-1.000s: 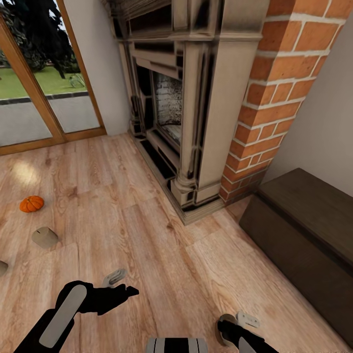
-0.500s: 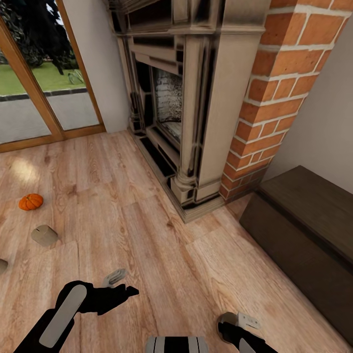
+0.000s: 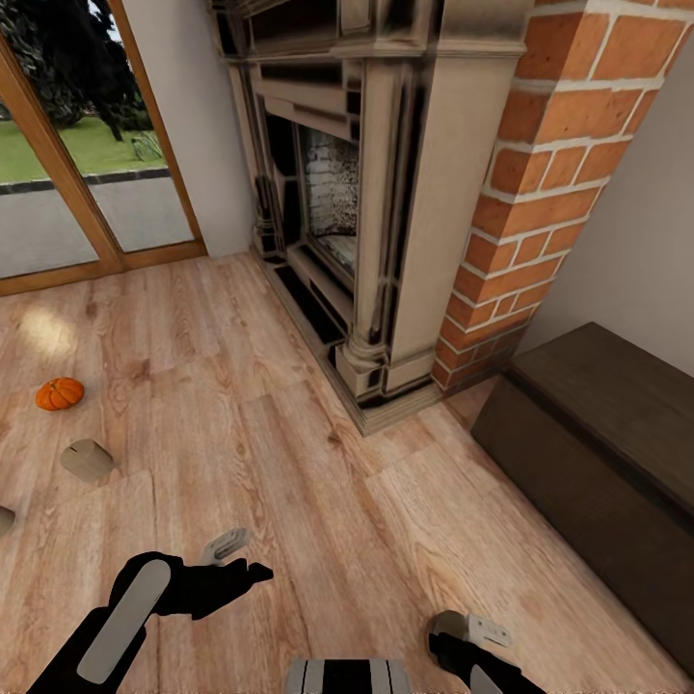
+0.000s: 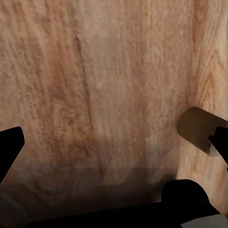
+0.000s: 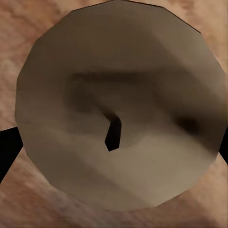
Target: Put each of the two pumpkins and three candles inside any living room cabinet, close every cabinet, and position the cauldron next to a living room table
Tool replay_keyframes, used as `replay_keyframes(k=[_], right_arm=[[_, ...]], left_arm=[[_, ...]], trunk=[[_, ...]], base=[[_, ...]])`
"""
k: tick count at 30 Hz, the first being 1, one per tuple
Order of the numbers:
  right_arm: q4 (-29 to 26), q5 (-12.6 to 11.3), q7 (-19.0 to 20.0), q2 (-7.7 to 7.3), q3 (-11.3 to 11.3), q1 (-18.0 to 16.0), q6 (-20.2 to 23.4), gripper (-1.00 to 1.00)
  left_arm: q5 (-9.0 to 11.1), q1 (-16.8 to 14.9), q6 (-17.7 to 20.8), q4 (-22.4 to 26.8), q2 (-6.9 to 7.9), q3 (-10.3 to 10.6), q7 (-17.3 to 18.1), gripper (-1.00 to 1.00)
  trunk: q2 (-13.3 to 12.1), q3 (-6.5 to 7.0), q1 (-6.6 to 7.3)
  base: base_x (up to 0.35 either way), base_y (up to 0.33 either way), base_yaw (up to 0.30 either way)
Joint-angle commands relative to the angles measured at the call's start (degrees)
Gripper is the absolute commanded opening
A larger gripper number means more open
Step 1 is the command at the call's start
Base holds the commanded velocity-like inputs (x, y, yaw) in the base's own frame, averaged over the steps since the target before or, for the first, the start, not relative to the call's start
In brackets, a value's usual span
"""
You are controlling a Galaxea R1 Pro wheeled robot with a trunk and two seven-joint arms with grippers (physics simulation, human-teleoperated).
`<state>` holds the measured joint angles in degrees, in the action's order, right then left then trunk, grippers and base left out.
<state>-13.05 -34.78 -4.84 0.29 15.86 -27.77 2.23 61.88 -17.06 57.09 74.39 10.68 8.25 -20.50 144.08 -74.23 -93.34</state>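
Candle (image 5: 118, 107) clamped in right gripper (image 3: 461, 631), low at frame bottom. Left gripper (image 3: 231, 559) spread open, empty, above floor (image 3: 318, 482). Pumpkin (image 3: 60, 393) at left edge, cabinet (image 3: 598, 443) at right.

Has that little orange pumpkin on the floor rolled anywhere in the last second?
No. The pumpkin keeps its place on the same floor plank and beside the candle; the slight shift is the camera moving, as the fireplace shifts too.
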Motion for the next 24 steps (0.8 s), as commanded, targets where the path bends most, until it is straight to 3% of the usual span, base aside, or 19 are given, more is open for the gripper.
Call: replay_keyframes(k=[1,18,19,24], right_arm=[[-0.13,-0.39,-0.43,-0.03,0.49,-0.01,0.23,1.0],[-0.13,-0.46,-0.43,-0.03,0.49,-0.01,0.2,1.0],[-0.13,-0.46,-0.43,-0.03,0.49,-0.01,0.19,-1.0],[-0.13,-0.46,-0.41,-0.03,0.49,-0.01,0.15,-1.0]], left_arm=[[0.61,-0.02,0.03,0.05,0.05,0.1,-0.6,1.0],[0.61,-0.02,0.02,0.05,0.05,1.12,-0.6,1.0],[0.61,-0.03,0.02,0.05,0.05,1.14,-0.6,1.0],[0.61,-0.04,0.02,0.05,0.05,1.24,-0.59,1.0]], trunk=[[0.02,-0.05,0.01],[0.02,-0.05,0.01],[0.02,-0.05,0.01],[0.02,-0.05,0.01]], base=[[0.0,0.0,0.0],[0.0,0.0,0.0],[0.0,0.0,0.0],[0.0,0.0,0.0]])
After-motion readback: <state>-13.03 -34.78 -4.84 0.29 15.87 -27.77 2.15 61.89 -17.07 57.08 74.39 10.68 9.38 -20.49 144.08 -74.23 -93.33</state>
